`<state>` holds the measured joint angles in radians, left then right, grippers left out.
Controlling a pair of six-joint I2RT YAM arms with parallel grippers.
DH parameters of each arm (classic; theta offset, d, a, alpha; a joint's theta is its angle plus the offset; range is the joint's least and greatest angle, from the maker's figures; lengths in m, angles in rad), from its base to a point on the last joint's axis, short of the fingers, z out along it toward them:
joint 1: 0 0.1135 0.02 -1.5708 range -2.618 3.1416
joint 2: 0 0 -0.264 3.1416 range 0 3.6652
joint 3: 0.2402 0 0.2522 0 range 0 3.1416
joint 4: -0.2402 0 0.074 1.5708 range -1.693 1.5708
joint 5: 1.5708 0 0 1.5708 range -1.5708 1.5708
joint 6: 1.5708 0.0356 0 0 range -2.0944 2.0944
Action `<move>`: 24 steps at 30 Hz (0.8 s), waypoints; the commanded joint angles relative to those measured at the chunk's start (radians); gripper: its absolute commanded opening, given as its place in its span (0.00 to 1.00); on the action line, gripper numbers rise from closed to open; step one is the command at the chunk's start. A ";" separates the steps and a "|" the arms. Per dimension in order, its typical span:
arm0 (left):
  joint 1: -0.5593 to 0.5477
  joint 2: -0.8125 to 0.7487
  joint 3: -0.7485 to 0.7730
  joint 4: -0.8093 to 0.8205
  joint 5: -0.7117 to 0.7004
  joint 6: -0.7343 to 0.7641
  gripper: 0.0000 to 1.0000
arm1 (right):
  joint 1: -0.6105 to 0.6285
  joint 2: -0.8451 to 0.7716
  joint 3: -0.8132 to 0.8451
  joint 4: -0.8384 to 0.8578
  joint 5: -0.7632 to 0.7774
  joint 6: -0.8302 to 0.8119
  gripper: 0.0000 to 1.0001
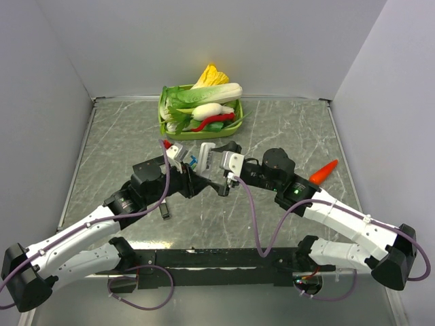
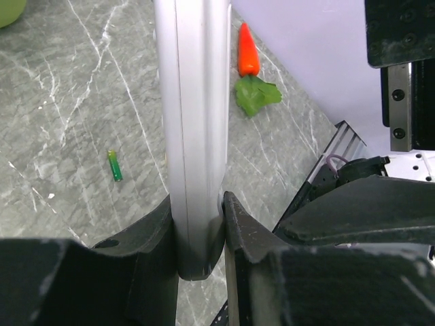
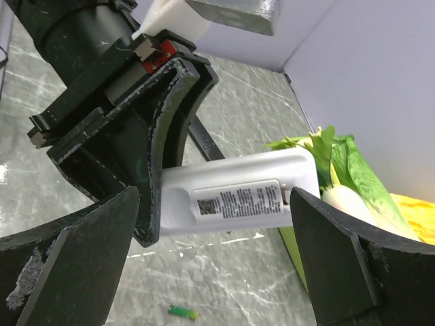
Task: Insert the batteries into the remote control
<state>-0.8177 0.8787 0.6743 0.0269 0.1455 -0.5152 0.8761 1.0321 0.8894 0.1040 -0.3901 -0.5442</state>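
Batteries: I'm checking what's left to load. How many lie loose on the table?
1. A green battery lies on the table, apart from the remote that the left end effector grips. More may be hidden.

**Item count: worktop and basket**

Remote control point(image 2: 197, 122): one. Battery point(image 2: 115, 165): one, green, lying on the worktop point(image 1: 292, 129); whether more are present cannot be told. Carrot point(image 1: 324, 171): one, with one green leaf top. Basket point(image 1: 163, 129): one, green, holding one red chilli point(image 1: 216, 123), one white radish point(image 1: 207, 111) and leafy greens too overlapped to count. Tools: two, left tool point(image 2: 197, 224) and right tool point(image 3: 214, 258).
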 commanded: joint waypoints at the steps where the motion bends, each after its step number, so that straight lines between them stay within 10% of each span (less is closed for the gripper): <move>1: 0.000 -0.015 0.002 0.077 0.028 -0.014 0.01 | -0.009 0.014 0.025 0.063 -0.053 -0.003 0.99; 24: 0.000 -0.032 0.005 0.102 0.055 -0.037 0.01 | -0.022 0.029 0.020 0.046 -0.070 -0.003 0.97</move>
<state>-0.8169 0.8688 0.6743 0.0475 0.1715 -0.5400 0.8581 1.0512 0.8894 0.1684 -0.4133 -0.5488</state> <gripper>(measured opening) 0.300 0.981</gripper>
